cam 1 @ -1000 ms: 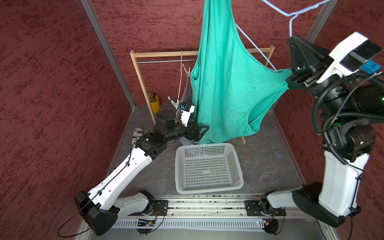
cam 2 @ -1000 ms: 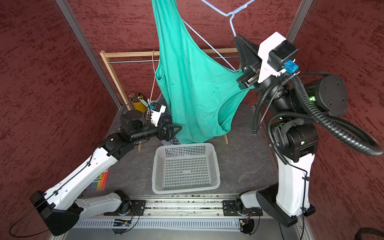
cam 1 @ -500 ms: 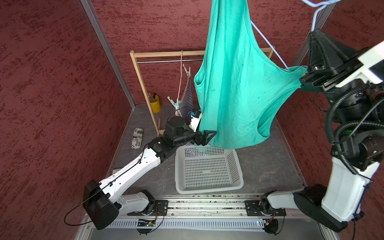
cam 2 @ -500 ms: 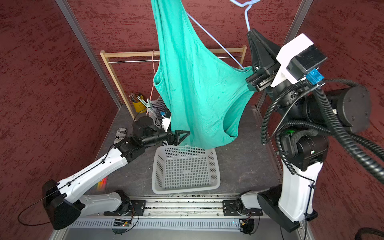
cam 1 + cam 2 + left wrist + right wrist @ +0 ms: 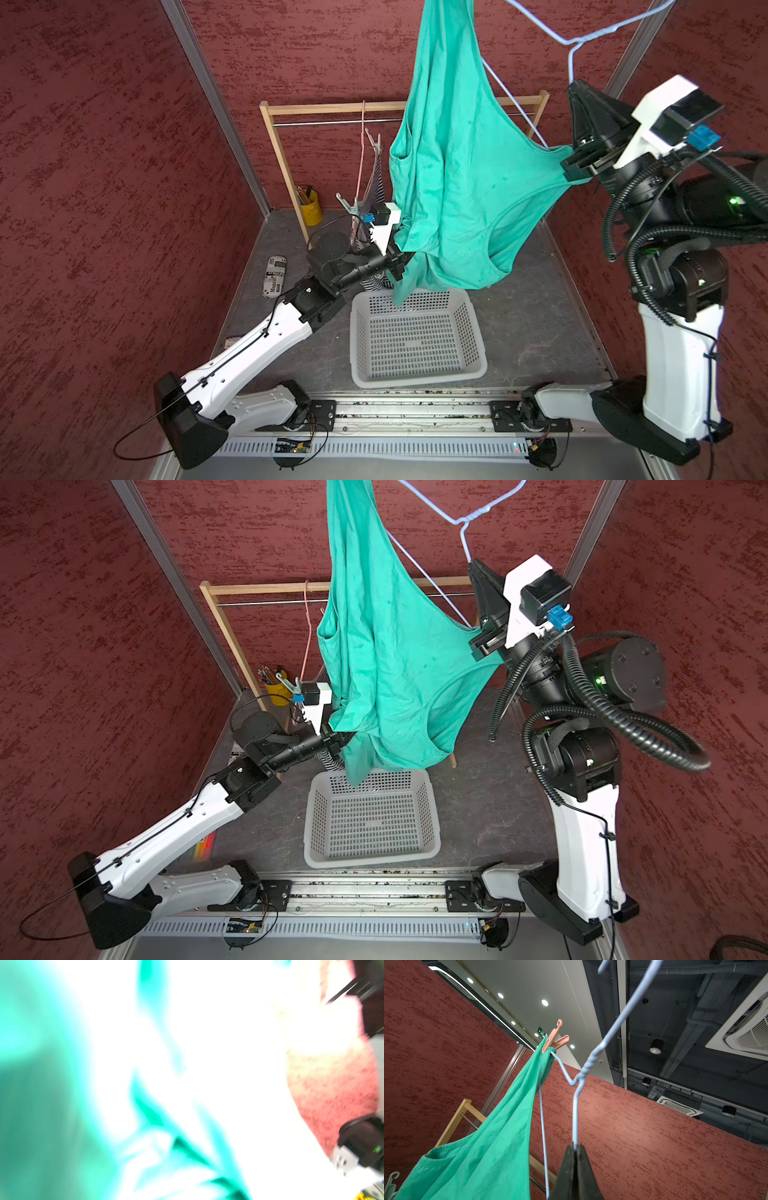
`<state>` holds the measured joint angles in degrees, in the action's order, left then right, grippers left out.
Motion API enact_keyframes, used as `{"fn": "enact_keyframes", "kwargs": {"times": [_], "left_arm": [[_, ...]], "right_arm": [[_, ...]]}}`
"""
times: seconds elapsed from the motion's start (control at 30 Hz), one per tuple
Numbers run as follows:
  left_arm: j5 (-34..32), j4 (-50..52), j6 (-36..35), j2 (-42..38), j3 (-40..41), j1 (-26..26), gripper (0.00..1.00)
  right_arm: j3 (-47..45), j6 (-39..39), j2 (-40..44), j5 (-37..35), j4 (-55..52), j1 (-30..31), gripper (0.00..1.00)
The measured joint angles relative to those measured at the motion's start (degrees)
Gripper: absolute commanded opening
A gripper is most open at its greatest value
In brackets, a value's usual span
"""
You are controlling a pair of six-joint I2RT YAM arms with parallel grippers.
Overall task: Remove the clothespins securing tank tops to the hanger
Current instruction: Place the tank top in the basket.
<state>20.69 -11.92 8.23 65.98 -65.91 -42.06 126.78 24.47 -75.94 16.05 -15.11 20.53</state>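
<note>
Two tank tops, teal top [image 5: 453,187], striped top [image 5: 375,189], two hangers, blue hanger [image 5: 575,1109], pink hanger [image 5: 362,145], three clothespins showing, pink peg [image 5: 553,1040], mint peg [image 5: 344,203], one basket [image 5: 358,332]

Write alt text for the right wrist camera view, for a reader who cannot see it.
Seen from below, the right gripper has its jaws shut on a pale blue wire hanger. A teal tank top hangs from the hanger's far end, pinned there by a pink clothespin, in front of a red wall.
</note>
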Motion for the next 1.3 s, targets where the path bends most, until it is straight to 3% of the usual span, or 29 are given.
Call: {"fn": "enact_keyframes", "kwargs": {"times": [0.2,0.47,0.6,0.8,1.07,1.3], "left_arm": [[2.69,-5.33,-0.15,1.07,-4.63,-0.17,0.0],[3.82,-4.66,-2.82,-5.29,-0.61,-5.68,0.0],[0.7,-2.82,-5.51,-9.84,4.35,-9.57,0.0],[-7.17,-0.79,-7.28,-11.32,12.72,-11.47,0.0],[-17.25,0.22,-7.76,-6.38,17.53,-10.91,0.0],[-19.34,-5.22,-7.43,-7.06,22.4,-9.55,0.0]], "right_arm": [[-1.44,0.0,0.48,-0.24,0.94,0.0,0.0],[-12.22,-0.98,8.63,1.57,5.09,0.0,0.0],[-23.71,-3.21,16.55,4.2,9.01,0.0,0.0],[-40.04,-8.15,28.7,7.58,13.09,0.0,0.0],[-40.89,-13.62,29.27,11.89,13.75,0.0,0.0],[-47.36,-15.87,31.47,14.14,12.81,0.0,0.0]]}}
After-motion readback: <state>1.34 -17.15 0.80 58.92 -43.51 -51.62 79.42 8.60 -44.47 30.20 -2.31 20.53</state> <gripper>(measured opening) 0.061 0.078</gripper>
